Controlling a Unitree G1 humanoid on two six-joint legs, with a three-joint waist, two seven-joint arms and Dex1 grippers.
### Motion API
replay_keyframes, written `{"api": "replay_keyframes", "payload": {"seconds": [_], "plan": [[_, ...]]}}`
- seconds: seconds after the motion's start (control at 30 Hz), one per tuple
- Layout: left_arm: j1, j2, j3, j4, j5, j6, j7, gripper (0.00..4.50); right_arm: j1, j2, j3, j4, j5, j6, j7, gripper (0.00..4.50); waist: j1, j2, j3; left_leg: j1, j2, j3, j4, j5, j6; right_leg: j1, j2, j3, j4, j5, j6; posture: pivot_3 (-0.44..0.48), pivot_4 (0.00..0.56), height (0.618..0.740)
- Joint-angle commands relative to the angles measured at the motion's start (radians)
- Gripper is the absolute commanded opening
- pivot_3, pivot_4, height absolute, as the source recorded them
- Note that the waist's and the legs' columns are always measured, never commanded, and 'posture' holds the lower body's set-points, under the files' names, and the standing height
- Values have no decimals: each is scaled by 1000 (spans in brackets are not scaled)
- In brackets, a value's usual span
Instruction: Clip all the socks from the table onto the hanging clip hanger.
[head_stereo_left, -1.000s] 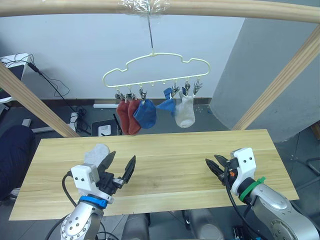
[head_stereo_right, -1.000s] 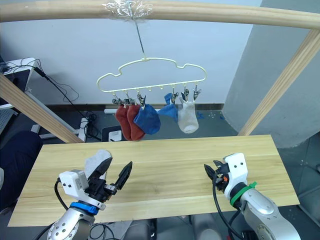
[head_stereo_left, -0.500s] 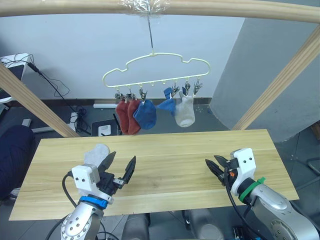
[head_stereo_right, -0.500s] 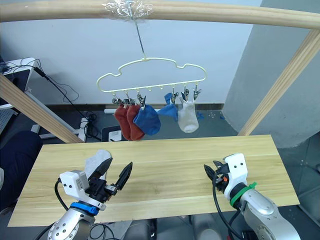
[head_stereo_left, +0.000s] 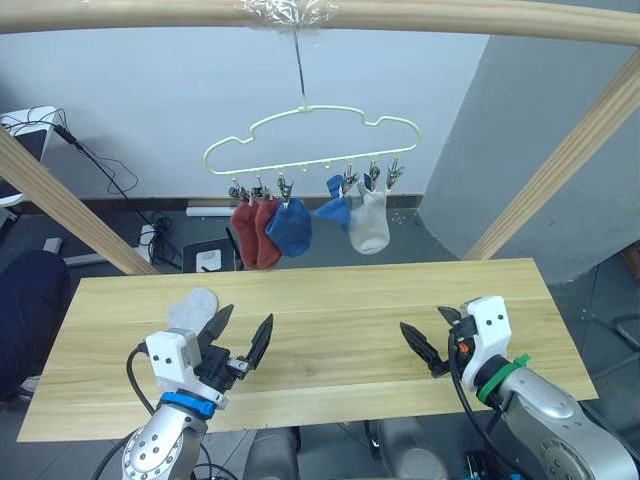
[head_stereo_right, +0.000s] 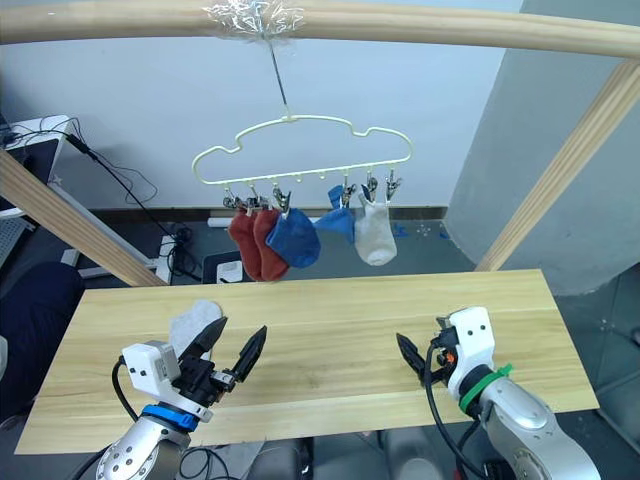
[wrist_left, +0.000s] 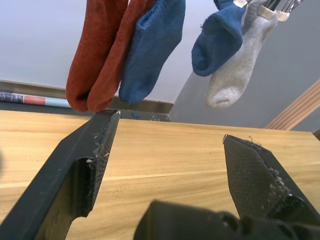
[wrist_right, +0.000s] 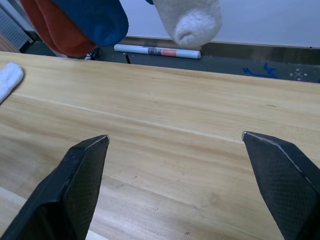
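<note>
Five socks hang from the clip hanger; one grey sock lies on the table, probably the left gripper's target. Both grippers, including the right gripper, are spread and empty.

The grey sock on the table is partly covered by the upper finger of the left gripper in the head views; in the right wrist view only its tip is seen, cut off by the picture's edge. The second blue sock is partly hidden behind the hanging grey sock. The two red socks overlap, but their outlines can be separated. The clips are too small for their jaws to be made out. In the left wrist view the hanging socks are cut off at the top.
</note>
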Motion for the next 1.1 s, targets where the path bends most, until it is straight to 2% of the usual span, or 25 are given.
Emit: {"api": "replay_keyframes", "payload": {"seconds": [0.03, 0.2, 0.3, 0.4, 0.5, 0.57, 0.7, 0.73, 0.87, 1.1], "plan": [[-24, 22, 25, -19, -21, -7, -9, 3805, -50, 12, -30, -31, 35, 35, -23, 4491, 0, 0, 0, 0, 0, 0, 0, 0, 0, 0, 0, 0, 0, 0, 0, -191, 254, 740], [-41, 39, 41, -17, -33, 0, -7, 3805, -69, 10, -29, -30, 33, 66, -44, 4491, 1, 0, 0, -1, 0, 0, -1, 0, 0, 0, 0, -1, 0, 0, 0, -192, 255, 740], [-36, 39, 33, -30, -34, 4, -4, 3805, -59, 11, -26, -40, 35, 62, -47, 3919, 1, 0, 0, -1, 0, 0, -3, 0, 0, 0, 0, -1, -1, 2, 5, -194, 256, 740], [-43, 45, 18, -53, -37, 16, -5, 3805, -63, 11, -21, -41, 37, 65, -53, 2920, 1, 0, 0, 0, 0, 0, -4, 0, 0, 0, 0, -1, -1, 2, 5, -193, 257, 740], [-70, 73, 29, -77, -55, 40, -17, 3805, -78, 8, -23, -33, 37, 69, -55, 2920, 1, 0, 0, 0, 0, 0, -4, 0, 0, 0, 0, -1, -1, 2, 4, -191, 259, 740], [-92, 104, 38, -100, -81, 64, -35, 3805, -94, 6, -27, -38, 43, 82, -58, 2641, 1, 0, 0, 0, 0, 0, -4, 0, 0, 0, 0, -1, -1, 1, 2, -186, 261, 740], [-142, 174, 62, -137, -148, 121, -76, 3805, -156, 17, -34, -41, 60, 119, -76, 1495, 1, 0, 0, 0, 0, 0, -4, 0, 0, 0, 0, -1, -1, 0, 1, -186, 261, 740], [-154, 194, 70, -146, -164, 134, -86, 3805, -173, 21, -39, -41, 65, 130, -82, 1495, 1, 0, 1, 1, 0, 0, -4, 0, 0, 0, 0, -1, -1, 2, 5, -177, 268, 740], [-275, 328, 140, -160, -293, 221, -166, 3805, -281, 38, -56, -46, 98, 200, -104, 1495, 1, 1, 3, 0, 0, -2, -4, 0, 0, 0, 1, -2, 0, 2, 5, -179, 276, 740], [-388, 470, 183, -150, -421, 319, -256, 3805, -430, 64, -61, -60, 119, 321, -168, 1495, 1, 4, 11, -1, 0, -1, -7, 0, 0, -2, 0, -2, -1, 2, 5, -191, 297, 740]]}}
